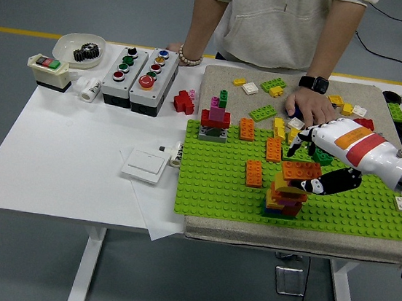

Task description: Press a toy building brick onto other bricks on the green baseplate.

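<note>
1. My right hand (315, 164) reaches in from the right over the green baseplate (211, 188), fingers curled around an orange brick (300, 170): white fingers on its far side, the dark thumb at its near right edge.
2. That orange brick lies flat in my grip, directly on top of a small brick stack (285, 196) of orange, yellow and red pieces with a blue and green base. I cannot tell whether it is fully seated on the stack.
3. The stack stands near the middle of the baseplate's near edge. Just to its left lies a loose orange plate (254, 173), and beyond my fingers another orange piece (274, 150) sits near the plate's far edge.
4. Toward the far left corner of the baseplate stands a second tower (216, 120), grey at the base, red above, with pink and green on top.
5. A person stands at the far side of the table (60, 162), one hand (310, 105) resting on the mat among scattered loose bricks (270, 85).
6. On the table's left are two button boxes (138, 73), a white bowl holding a gear (79, 48), and a white switch plate (145, 164).
</note>
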Robot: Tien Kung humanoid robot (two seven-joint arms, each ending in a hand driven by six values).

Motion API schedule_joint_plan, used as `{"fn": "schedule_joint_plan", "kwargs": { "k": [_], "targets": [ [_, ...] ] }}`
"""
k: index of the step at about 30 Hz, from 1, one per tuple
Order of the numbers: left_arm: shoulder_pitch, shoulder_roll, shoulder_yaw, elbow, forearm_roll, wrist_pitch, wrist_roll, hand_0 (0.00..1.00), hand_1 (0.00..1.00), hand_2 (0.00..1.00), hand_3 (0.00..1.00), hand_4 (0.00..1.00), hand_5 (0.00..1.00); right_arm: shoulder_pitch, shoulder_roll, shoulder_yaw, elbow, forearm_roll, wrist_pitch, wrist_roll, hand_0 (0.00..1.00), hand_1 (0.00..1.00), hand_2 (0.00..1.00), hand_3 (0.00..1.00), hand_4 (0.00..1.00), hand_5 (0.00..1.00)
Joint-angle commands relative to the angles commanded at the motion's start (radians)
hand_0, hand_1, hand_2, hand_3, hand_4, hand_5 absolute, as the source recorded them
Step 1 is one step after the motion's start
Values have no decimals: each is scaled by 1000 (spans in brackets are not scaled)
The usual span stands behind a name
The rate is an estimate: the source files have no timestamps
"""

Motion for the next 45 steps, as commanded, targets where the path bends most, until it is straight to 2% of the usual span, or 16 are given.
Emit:
{"fn": "schedule_joint_plan", "kwargs": {
  "k": [15,25,30,31,37,38,40,43,44,45],
  "targets": [
    [-1,0,-1,-1,1,-2,0,810,770,744,585,642,648,2,10,-1,-19,-7,-5,3,405,501,660,607,850,399],
    [2,1,0,-1,2,-2,-1,810,771,743,586,643,650,-12,1,12,7,-14,0,1,405,505,664,611,856,405],
    [5,0,-3,0,7,-2,-1,810,771,743,586,643,650,-33,-4,48,41,-20,-10,3,405,505,664,611,856,405],
    [5,0,-4,0,8,-2,-1,812,771,744,587,645,649,-37,-4,56,46,-20,-15,5,485,534,689,671,874,412],
    [9,-1,-8,1,17,-2,0,812,771,744,587,645,649,-71,-8,125,82,-21,-51,14,485,534,689,671,874,412],
    [10,-1,-10,1,19,-3,0,813,771,744,586,645,649,-87,-11,147,97,-18,-70,14,630,621,725,712,886,422],
    [11,-1,-10,1,20,-3,1,813,771,744,586,645,649,-102,-12,167,107,-16,-93,13,630,621,725,712,886,422],
    [14,-2,-14,3,26,-4,2,813,771,744,586,645,649,-154,-18,217,140,-19,-154,11,630,621,725,712,886,422],
    [15,-2,-15,3,28,-5,2,812,772,743,586,645,648,-168,-20,229,140,-19,-165,14,668,670,740,667,844,456],
    [15,-2,-16,3,29,-5,2,812,772,743,586,645,648,-173,-21,233,140,-19,-170,15,668,670,740,667,844,456]
  ]
}}
